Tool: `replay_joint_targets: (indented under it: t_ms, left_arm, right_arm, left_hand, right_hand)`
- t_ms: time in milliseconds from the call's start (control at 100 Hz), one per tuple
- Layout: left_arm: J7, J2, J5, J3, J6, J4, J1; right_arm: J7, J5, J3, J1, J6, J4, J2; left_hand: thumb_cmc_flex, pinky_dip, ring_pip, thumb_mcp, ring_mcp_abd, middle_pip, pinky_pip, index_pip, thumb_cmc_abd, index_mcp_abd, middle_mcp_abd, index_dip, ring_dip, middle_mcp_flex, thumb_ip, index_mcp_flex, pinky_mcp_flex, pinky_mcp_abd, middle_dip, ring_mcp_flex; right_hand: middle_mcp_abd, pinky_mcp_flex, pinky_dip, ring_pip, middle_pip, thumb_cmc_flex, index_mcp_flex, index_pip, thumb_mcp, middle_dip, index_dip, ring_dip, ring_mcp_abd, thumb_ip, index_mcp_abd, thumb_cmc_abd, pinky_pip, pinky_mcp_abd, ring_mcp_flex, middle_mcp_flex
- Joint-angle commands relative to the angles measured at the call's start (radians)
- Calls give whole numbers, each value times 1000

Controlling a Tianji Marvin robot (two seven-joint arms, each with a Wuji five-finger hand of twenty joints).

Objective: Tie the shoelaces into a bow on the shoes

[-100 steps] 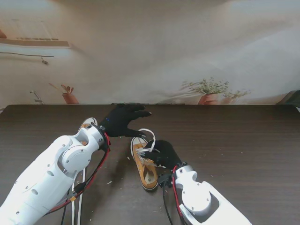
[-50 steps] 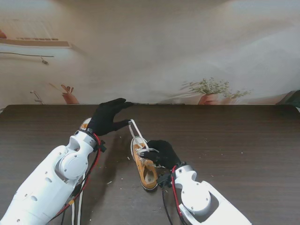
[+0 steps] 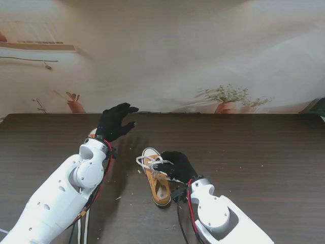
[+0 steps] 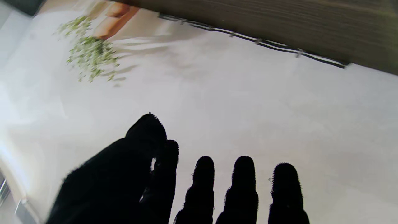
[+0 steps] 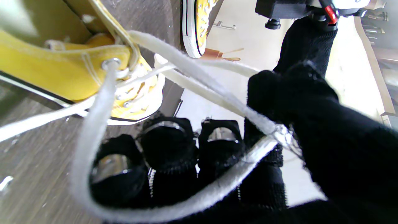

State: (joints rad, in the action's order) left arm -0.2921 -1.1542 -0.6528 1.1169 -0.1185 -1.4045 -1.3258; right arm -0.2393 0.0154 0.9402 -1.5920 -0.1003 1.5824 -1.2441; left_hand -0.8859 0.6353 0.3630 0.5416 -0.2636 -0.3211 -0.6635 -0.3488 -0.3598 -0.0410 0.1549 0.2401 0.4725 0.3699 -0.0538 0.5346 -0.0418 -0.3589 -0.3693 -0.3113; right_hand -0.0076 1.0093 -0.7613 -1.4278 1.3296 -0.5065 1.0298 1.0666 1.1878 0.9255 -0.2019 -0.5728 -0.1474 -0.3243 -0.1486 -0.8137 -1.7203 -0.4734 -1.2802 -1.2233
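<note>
Since the earlier frames the left hand [image 3: 116, 122] has let the lace go and lifted away, fingers [image 4: 203, 174] spread and empty. The lace [image 3: 147, 161] now lies slack across the shoe [image 3: 156, 179], whose long axis runs nearer-to-farther from me. The right hand [image 3: 175, 165], far closer, pinches a lace loop [image 5: 192, 199] beside the eyelets.

No legible text, label, brand, number or sign appears in any view. The yellow shoe [image 3: 157, 182] beside the right hand [image 3: 175, 166] shows only plain canvas, white lace [image 5: 192, 77] and metal eyelets, with no readable mark. The white arm casings and the dark table [image 3: 264, 152] likewise carry no lettering that can be made out.
</note>
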Motion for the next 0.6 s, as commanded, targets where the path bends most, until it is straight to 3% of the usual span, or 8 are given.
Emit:
replay_joint_targets:
  t_ms: [0,60,110,200,370,590]
  left_arm:
    - [38,2,16,21,-54,-38,-36]
    - [56,9,13,43,-105,-69,-75]
    - [58,16,-7,63,-151,-93,-111]
    - [64,23,-20,96,-233,-137,-189]
    - [8,28,-84,135,-316,-195,-316]
    - [-26,28,-109,182,-418,-239,-443]
  right_arm:
    - [11,-6,4,-4,4,9,4]
    - [12,-5,6,-5,4,13,4]
    - [8,-4,7,-6,4,16,4]
    - [10,-4,12,-8,5,25,5]
    - [8,15,15,-8,9,32,7]
    - [-2,28,10,-3,21,40,6]
  left_hand:
    - [-30,-16,15,25,0,-9,-14,-66,-27,64,12,51,3,24,-4,45,16,-24,-15,-9]
    - [-27,-21,16,36,4,-10,-14,-120,-37,93,7,87,1,44,-4,58,15,-25,-16,-19]
    - [-17,-27,14,20,9,-9,-11,-154,-49,119,-1,113,-3,72,-23,67,5,-26,-15,-39]
    - [9,-29,15,4,12,-9,-10,-150,-42,122,-6,114,-4,85,-28,56,-2,-28,-15,-52]
    - [33,-31,16,-7,14,-5,-10,-139,-39,125,-7,109,-4,99,-22,61,-15,-34,-15,-70]
    - [19,-38,14,2,19,-1,-2,-143,-57,147,-16,112,-6,109,-22,75,-20,-34,-14,-77]
  right_hand:
    - [0,2,-5,0,8,-38,27,9,6,21,-23,2,-8,14,-27,18,-14,-17,-26,-45]
    - [-2,-9,-4,7,7,-37,25,8,5,21,-23,5,-12,15,-25,19,-6,-20,-25,-45]
    - [-2,-13,-4,12,7,-36,22,6,6,21,-21,7,-14,16,-23,24,-2,-21,-25,-45]
    - [-2,-20,-3,20,5,-37,22,5,4,21,-20,10,-18,16,-23,25,5,-24,-25,-44]
    - [-2,-26,-4,29,4,-38,20,3,3,21,-18,13,-23,18,-20,27,12,-29,-24,-44]
    - [-2,-33,-4,37,-1,-35,15,-2,2,18,-11,16,-26,18,-17,32,21,-33,-25,-45]
